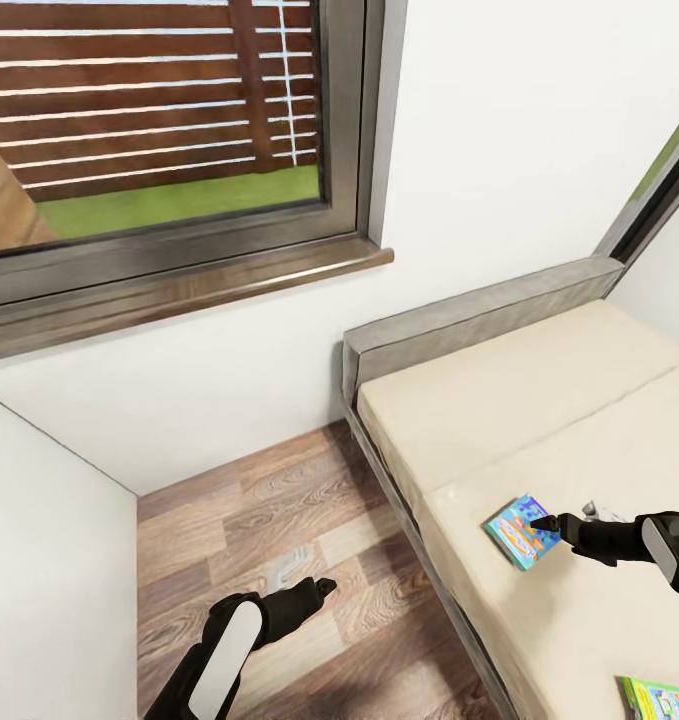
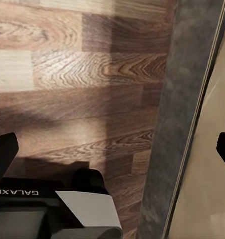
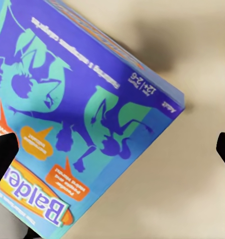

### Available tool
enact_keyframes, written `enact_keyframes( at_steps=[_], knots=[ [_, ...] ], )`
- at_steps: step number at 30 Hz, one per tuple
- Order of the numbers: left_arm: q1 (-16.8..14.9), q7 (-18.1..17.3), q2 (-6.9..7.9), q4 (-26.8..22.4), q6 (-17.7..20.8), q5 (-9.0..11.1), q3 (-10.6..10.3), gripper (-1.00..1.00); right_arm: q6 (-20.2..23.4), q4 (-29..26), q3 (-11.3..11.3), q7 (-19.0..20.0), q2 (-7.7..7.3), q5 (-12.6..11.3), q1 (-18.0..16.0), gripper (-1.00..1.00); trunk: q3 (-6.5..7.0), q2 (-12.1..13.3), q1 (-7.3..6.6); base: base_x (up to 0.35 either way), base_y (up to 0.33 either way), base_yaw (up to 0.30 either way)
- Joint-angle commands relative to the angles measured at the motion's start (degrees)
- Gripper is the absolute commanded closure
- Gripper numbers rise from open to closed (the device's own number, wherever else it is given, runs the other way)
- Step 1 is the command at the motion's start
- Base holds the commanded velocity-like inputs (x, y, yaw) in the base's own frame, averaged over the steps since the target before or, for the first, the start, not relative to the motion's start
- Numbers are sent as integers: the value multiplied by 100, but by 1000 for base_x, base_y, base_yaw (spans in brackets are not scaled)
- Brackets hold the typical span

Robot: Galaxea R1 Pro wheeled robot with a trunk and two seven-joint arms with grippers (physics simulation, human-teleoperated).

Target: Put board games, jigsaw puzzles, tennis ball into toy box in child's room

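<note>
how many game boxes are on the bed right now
2. A blue box lies mid-bed, just under the right claw. A green-edged box sits at the head view's bottom right corner, cut off by the frame. More may lie on the bed beyond the view.

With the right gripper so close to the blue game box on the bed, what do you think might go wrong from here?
1. The right gripper is open above the blue game box, which lies flat on the soft mattress; the fingers may push it down or aside instead of getting under an edge.
2. A second game box lies near the picture's corner and could be overlooked.
3. The left gripper hangs over the floor, unable to help.
</note>
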Motion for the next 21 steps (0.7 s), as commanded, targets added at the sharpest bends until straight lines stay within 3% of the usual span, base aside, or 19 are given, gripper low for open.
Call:
enact_keyframes(
  at_steps=[1,14,21],
  knots=[
    [-2,55,0,-8,10,62,-4,-100,45,-5,-17,-12,3,-39,-2,-100,-8,-2,0,0,0,0],
    [-2,55,0,-8,10,61,-4,-100,43,-11,-15,-12,10,-39,6,-100,-29,-2,0,0,0,5],
    [-2,55,0,-8,10,60,-4,-100,43,-12,-14,-12,10,-39,8,-100,-31,-2,0,0,0,169]
  ],
)
